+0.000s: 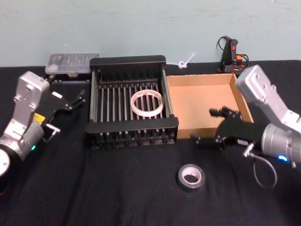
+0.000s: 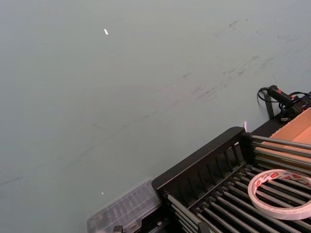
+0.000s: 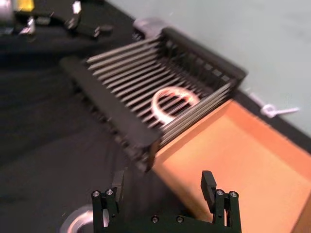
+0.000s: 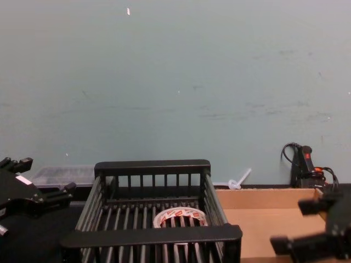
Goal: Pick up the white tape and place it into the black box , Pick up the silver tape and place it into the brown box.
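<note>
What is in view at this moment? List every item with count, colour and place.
white tape: 1, whitish with red marks, lying on the black box floor
black box: 1, black, table centre
brown box: 1, brown, touching the black box's right side
silver tape: 1, grey, on the cloth before the boxes
clear case: 1, transparent, behind the black box's left corner
left gripper: 1, black, open, left of the black box
right gripper: 1, black, open, over the brown box's front edge

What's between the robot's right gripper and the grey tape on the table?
Nothing but bare black tablecloth. In the head view, the open right gripper hovers beside the dull grey-silver tape roll, empty.
</note>
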You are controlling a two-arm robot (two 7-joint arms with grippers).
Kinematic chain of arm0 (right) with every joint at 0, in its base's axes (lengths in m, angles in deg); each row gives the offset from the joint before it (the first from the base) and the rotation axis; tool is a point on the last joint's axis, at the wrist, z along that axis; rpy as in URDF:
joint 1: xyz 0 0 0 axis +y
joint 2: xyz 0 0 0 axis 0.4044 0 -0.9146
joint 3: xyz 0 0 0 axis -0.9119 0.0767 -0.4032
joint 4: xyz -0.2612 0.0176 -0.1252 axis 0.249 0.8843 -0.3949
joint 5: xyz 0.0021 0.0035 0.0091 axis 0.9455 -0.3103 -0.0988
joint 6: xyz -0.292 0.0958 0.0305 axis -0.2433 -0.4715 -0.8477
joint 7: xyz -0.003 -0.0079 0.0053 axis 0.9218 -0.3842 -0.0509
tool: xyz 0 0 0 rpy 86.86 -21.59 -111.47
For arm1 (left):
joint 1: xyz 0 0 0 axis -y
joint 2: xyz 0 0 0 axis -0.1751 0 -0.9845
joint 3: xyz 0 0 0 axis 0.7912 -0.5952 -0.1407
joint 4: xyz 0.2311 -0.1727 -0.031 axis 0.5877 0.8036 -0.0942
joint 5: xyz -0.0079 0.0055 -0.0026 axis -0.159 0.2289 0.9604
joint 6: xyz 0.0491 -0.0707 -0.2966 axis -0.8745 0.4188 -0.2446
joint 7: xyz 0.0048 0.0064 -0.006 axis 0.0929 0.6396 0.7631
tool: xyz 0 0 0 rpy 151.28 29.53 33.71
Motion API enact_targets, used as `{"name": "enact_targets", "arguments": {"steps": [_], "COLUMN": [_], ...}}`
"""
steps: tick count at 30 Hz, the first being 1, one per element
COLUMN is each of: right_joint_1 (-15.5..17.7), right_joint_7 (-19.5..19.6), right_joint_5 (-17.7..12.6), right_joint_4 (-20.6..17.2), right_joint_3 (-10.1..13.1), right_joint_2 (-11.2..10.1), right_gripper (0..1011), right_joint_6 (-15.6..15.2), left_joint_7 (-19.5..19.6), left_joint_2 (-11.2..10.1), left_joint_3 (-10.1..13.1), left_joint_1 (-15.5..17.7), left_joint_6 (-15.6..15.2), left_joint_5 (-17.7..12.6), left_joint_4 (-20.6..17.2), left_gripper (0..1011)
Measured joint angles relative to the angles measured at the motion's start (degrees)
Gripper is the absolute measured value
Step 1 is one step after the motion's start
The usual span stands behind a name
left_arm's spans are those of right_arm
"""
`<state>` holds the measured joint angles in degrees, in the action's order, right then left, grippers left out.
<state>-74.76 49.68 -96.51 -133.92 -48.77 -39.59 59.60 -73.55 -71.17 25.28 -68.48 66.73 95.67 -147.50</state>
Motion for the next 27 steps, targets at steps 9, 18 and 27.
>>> {"name": "enact_targets", "arguments": {"steps": [9,18,27], "right_joint_1": [0.36,-0.17,-0.73], "right_joint_7": [-2.64,-3.57,-3.37], "right_joint_5": [0.16,0.44,0.28], "right_joint_4": [0.00,0.97,1.68], "right_joint_3": [-4.28,-7.87,-8.94], "right_joint_2": [-3.15,-4.53,-4.69], "right_gripper": [1002,1002,1002], "right_joint_6": [-2.23,-3.90,-3.93], "left_joint_7": [0.00,0.00,0.00], "left_joint_2": [0.00,0.00,0.00], "left_joint_3": [0.00,0.00,0.00], "left_joint_1": [0.00,0.00,0.00], "left_joint_6": [0.00,0.00,0.00], "left_joint_5": [0.00,0.00,0.00], "left_joint_4": [0.00,0.00,0.00], "left_gripper": [1001,1001,1001]}}
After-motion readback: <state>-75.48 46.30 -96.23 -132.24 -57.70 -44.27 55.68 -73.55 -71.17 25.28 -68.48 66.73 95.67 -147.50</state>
